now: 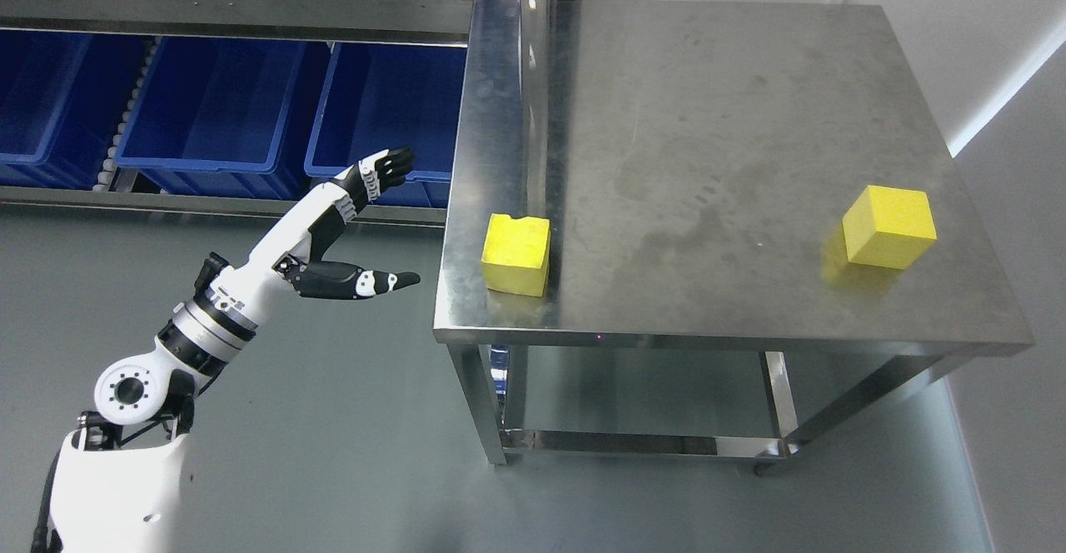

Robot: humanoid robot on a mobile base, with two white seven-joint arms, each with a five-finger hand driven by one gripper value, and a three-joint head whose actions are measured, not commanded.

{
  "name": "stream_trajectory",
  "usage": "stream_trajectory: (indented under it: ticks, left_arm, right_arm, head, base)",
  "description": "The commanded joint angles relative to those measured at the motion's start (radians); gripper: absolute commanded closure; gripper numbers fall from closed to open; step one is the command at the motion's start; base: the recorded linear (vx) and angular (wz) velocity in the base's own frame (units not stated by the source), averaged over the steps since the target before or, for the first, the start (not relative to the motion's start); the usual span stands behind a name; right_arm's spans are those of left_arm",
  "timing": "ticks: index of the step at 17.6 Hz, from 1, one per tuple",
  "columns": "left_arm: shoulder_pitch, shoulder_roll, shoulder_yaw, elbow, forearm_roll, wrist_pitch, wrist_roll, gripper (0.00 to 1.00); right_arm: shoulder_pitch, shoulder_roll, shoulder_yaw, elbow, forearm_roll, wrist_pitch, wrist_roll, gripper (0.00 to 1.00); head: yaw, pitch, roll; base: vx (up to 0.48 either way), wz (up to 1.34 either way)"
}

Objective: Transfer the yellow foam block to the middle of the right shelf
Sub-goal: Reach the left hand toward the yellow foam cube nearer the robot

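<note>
Two yellow foam blocks rest on a steel table (708, 120). One yellow block (516, 254) sits near the table's front left corner. The other yellow block (888, 226) sits at the right side, near the front. My left hand (379, 224) hangs in the air left of the table, a short way from the nearer block, with fingers stretched out and thumb spread, holding nothing. The white left arm rises from the lower left. No right arm shows.
Several blue bins (208, 112) sit on a steel rack (233, 16) at the upper left, behind the hand. A white wall (958, 28) runs along the right. The table has a lower rail (633, 443) near the grey floor.
</note>
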Motion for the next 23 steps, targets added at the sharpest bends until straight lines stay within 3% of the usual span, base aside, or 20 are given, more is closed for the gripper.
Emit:
stream_trajectory:
  ticks: [1,7,12,23]
  left_arm:
    - [-0.047,0.054,-0.056,0.053,0.005,0.027,-0.02,0.0]
    - [-0.126,0.034,-0.211,0.109,0.005,0.056,-0.025,0.0]
    - [-0.17,-0.03,-0.312,0.146,-0.002,0.107,-0.027,0.0]
    - [-0.271,-0.108,-0.427,0.34,-0.113,0.112,-0.027,0.0]
  right_arm:
    - [-0.002,-0.017,0.0,-0.017,-0.003,0.001,0.001,0.0]
    - [-0.003,-0.017,0.0,-0.017,-0.005,0.001,0.001,0.0]
    - [-0.003,-0.017,0.0,-0.017,-0.003,0.001,0.001,0.0]
    - [-0.003,-0.017,0.0,-0.017,-0.003,0.001,0.001,0.0]
  head:
    - [0.0,0.0,0.0]
    - [0.0,0.001,0.0]
    - [0.0,0.001,0.0]
    - [0.0,0.001,0.0]
  base:
    - [0.038,0.18]
    - [0.032,0.11]
    - [0.008,0.02]
    - [0.002,0.01]
